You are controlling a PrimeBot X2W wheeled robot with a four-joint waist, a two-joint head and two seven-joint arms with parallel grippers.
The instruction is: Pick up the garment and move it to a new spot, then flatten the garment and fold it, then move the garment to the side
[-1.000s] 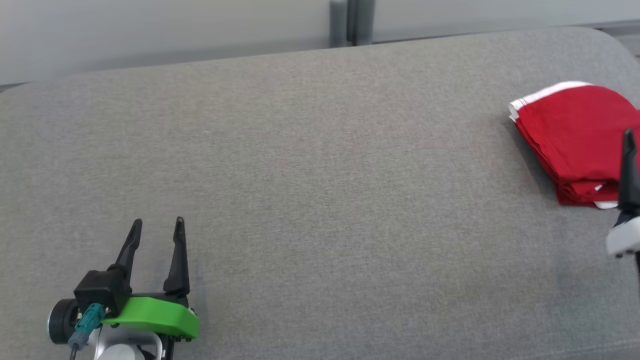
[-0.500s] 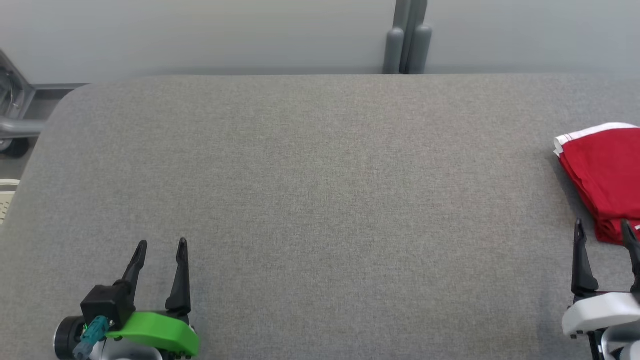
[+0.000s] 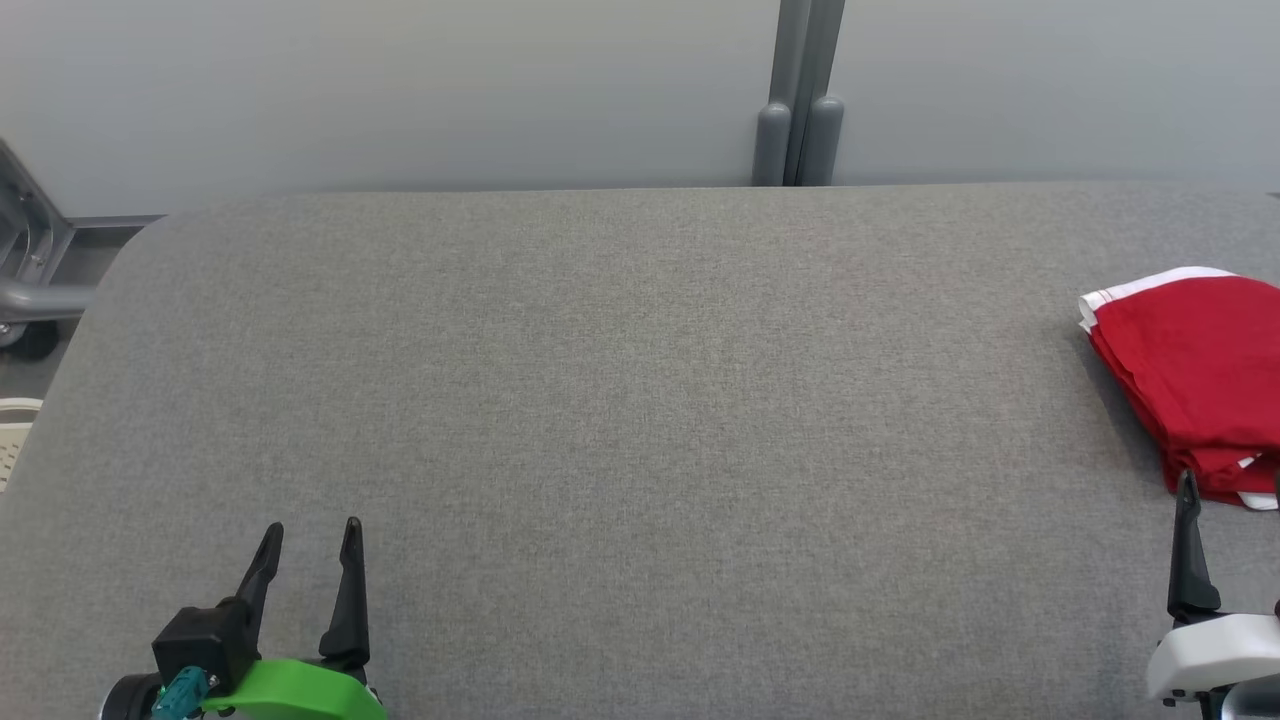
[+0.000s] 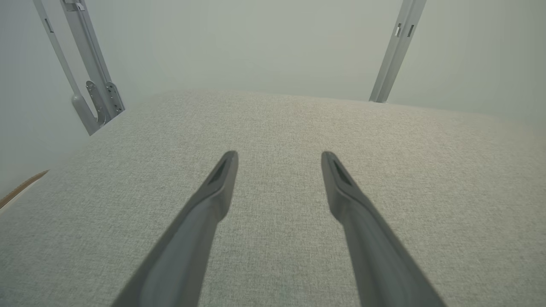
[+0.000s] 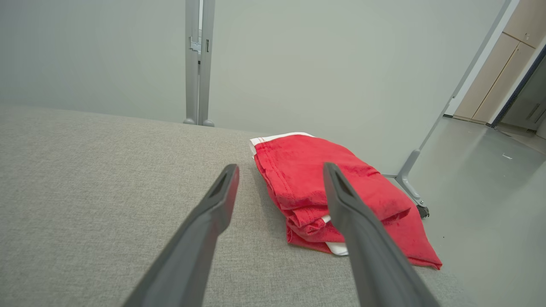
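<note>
Here, the left gripper (image 3: 313, 525) sits at the lower left of the head view, its two dark fingers spread apart and holding nothing, over bare grey fabric. The right gripper (image 5: 280, 166), at the lower right, is likewise spread wide and empty, its fingertips close to the near edge of the garment (image 3: 1190, 370). That garment, red with white trim, lies folded in a stack by the right edge of the grey padded table (image 3: 640, 400).

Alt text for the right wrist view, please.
A folded red garment with white trim lies at the edge of the grey table, just beyond the open fingers of the right gripper. A pale wall and metal post stand behind.
</note>
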